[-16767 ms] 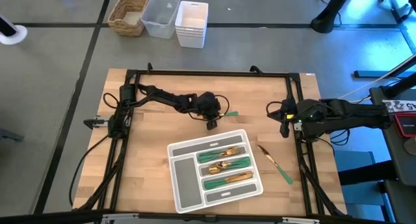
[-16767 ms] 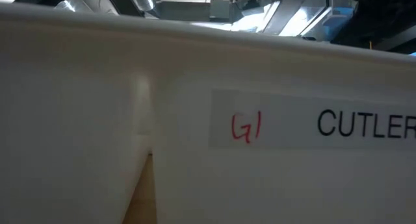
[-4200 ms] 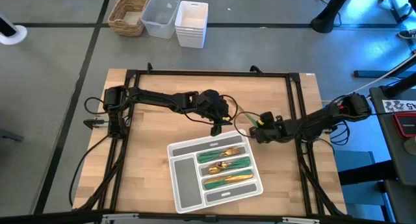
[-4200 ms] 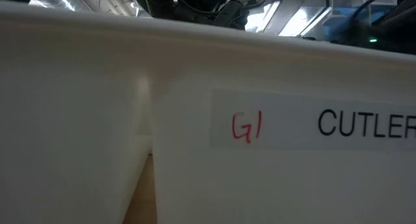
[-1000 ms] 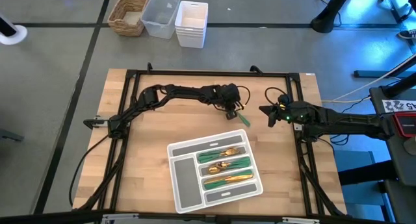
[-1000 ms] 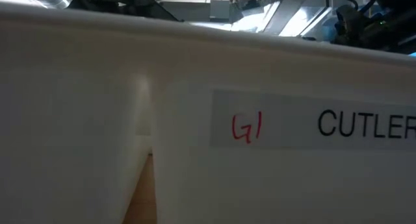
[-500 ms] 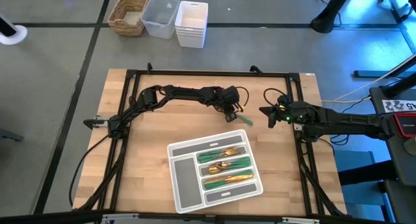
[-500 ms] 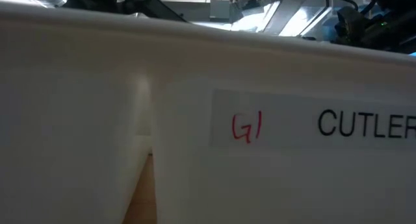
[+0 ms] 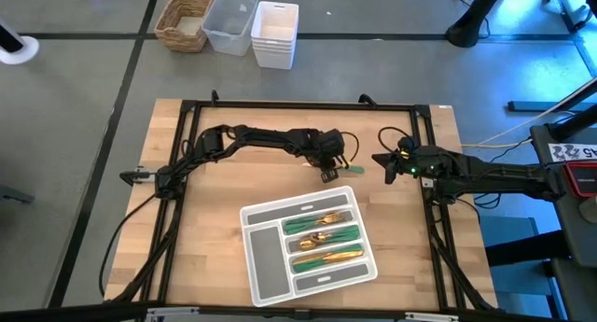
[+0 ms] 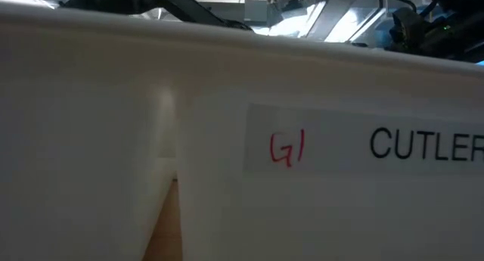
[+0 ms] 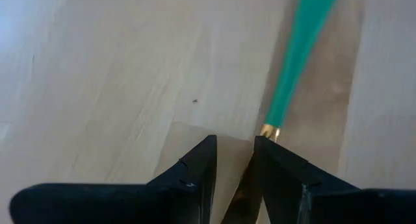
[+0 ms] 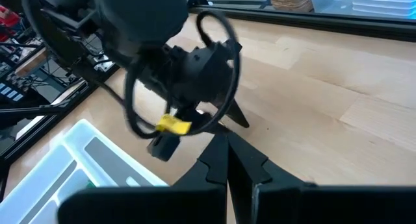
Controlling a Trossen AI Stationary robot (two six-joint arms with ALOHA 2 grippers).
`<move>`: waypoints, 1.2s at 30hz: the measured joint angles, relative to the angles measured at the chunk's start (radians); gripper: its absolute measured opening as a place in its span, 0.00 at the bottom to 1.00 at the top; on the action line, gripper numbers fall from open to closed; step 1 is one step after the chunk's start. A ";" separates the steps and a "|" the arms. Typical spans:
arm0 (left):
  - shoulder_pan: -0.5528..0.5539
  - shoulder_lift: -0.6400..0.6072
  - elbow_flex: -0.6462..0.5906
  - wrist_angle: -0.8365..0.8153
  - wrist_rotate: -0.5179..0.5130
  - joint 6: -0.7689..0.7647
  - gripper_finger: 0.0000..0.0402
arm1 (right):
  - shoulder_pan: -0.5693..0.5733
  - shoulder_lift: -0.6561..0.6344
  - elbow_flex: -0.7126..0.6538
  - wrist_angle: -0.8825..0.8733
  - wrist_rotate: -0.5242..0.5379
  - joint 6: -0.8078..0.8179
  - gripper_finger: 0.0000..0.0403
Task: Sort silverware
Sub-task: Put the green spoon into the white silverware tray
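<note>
Your left gripper (image 9: 329, 169) is part open over one utensil (image 11: 296, 55), just behind the tray (image 9: 264, 249). Three tray compartments hold silverware (image 9: 322, 238); you cannot count the pieces. Your right gripper (image 9: 381, 161) waits nearby, fingers together.

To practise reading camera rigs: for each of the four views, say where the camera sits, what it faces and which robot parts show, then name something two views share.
High: overhead, slanting down; table, tray, both arms.
Low: table height; a white bin wall fills it.
Left wrist: past the left gripper, part open over a green-handled utensil.
Right wrist: past the shut right gripper, facing the left arm.
Shared: high and right wrist views both show the tray.
</note>
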 joint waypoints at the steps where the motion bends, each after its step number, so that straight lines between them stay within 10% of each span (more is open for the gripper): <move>1: -0.002 -0.001 0.000 0.003 0.000 0.021 0.24 | 0.000 0.000 0.000 0.000 0.000 0.000 0.00; 36: -0.082 -0.016 0.004 0.122 -0.007 0.338 0.24 | 0.000 0.000 0.000 -0.019 -0.019 0.031 0.00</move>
